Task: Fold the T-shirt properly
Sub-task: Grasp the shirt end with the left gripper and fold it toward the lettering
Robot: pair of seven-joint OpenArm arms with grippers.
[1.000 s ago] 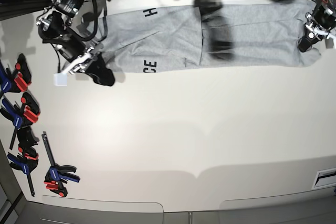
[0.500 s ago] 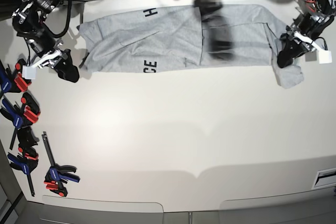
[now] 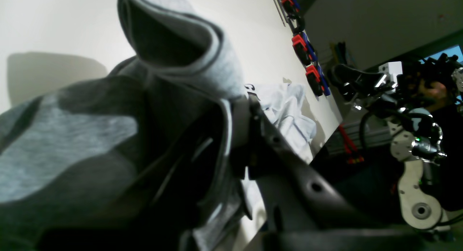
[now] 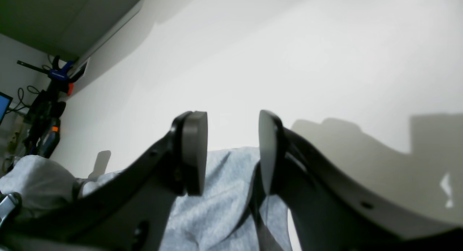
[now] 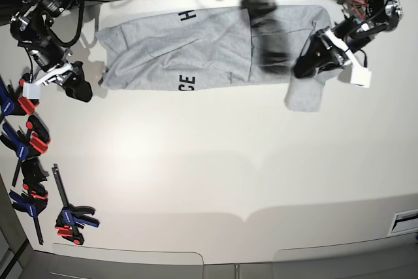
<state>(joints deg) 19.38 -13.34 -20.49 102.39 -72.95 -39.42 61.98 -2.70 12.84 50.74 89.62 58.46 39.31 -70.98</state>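
T-shirt (image 5: 209, 47) lies along the bench's (image 5: 215, 161) far edge, lettering up.
Left gripper (image 5: 308, 65) pinches its sleeve; right gripper (image 5: 73, 85) gapes empty beside the cloth; near half bare.

Cloth of the T-shirt (image 3: 72, 142) hides the left gripper (image 3: 231, 135)'s fingertips.

You have one light heather-grey cotton T-shirt with black block lettering (image 5: 209, 47) on one flat off-white table (image 5: 222, 161). You have two black robot arms, each ending in one gripper: the left gripper (image 5: 307, 66) and the right gripper (image 5: 78, 86). Along the table's edge you can count roughly five black clamps with red and blue handles (image 5: 29, 142), though they overlap, so the exact number is hard to tell.
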